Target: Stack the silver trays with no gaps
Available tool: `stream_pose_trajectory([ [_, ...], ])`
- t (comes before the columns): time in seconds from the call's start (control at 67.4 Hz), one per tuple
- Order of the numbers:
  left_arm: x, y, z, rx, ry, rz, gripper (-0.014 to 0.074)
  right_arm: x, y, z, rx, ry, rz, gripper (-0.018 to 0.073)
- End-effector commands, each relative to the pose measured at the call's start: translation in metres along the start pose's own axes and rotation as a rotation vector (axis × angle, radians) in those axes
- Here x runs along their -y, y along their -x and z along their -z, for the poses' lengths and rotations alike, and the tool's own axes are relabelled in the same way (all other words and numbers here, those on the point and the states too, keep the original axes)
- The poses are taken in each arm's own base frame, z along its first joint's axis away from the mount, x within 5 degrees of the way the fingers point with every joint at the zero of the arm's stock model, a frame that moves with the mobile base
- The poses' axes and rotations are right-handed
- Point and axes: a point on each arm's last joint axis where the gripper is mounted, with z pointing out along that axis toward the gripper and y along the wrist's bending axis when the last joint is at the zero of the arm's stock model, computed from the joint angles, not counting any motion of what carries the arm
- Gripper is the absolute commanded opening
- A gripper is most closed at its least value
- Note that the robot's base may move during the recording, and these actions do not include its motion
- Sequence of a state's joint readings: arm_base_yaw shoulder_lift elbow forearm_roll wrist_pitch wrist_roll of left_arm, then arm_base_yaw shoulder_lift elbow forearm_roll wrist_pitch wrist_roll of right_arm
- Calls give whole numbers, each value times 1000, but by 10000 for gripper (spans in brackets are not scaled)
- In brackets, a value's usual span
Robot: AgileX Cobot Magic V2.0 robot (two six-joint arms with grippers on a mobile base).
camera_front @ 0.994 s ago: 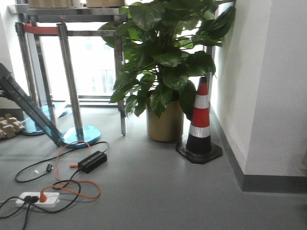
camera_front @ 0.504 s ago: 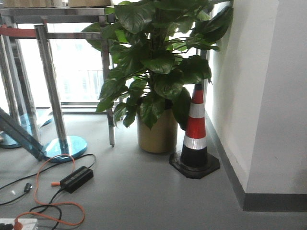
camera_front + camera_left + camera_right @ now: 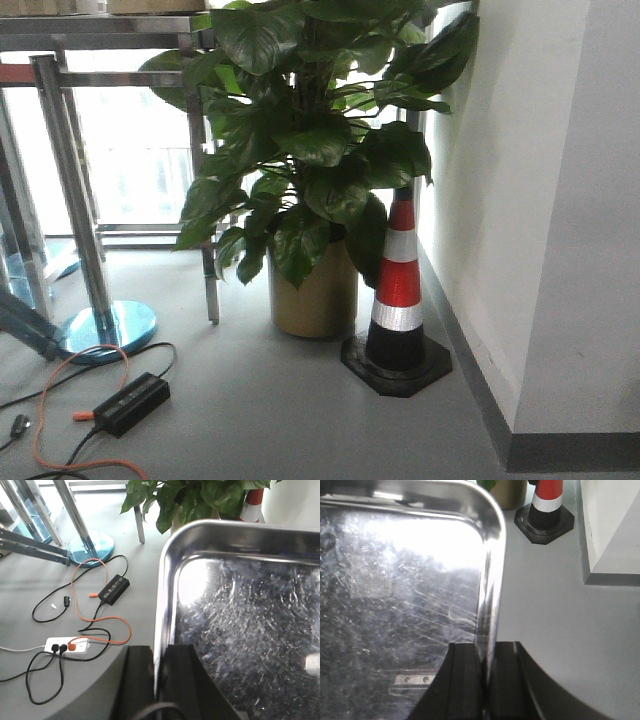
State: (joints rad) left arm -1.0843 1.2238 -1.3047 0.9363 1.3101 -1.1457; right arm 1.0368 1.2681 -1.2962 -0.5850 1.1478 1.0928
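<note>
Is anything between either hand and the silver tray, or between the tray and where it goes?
Nothing separates them: the left hand and right hand each clamp the rim of the shallow shiny stainless-steel tray. No second tray or stacking spot is in view, so that path cannot be judged.

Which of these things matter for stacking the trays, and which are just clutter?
Job: tray; left gripper and right gripper, each clamped on a rim.
Lying about: plant, cone, orange cable, power strip, adapter.
</note>
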Motion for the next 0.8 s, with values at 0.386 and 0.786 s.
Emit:
stream_pose_trajectory([
  [0.386,11,2,3,32,-99,0,-9,-32,14,9,165,348,4,-19],
  [0.786,11,2,3,32,-99,0,-9,-32,14,9,165,348,4,-19],
])
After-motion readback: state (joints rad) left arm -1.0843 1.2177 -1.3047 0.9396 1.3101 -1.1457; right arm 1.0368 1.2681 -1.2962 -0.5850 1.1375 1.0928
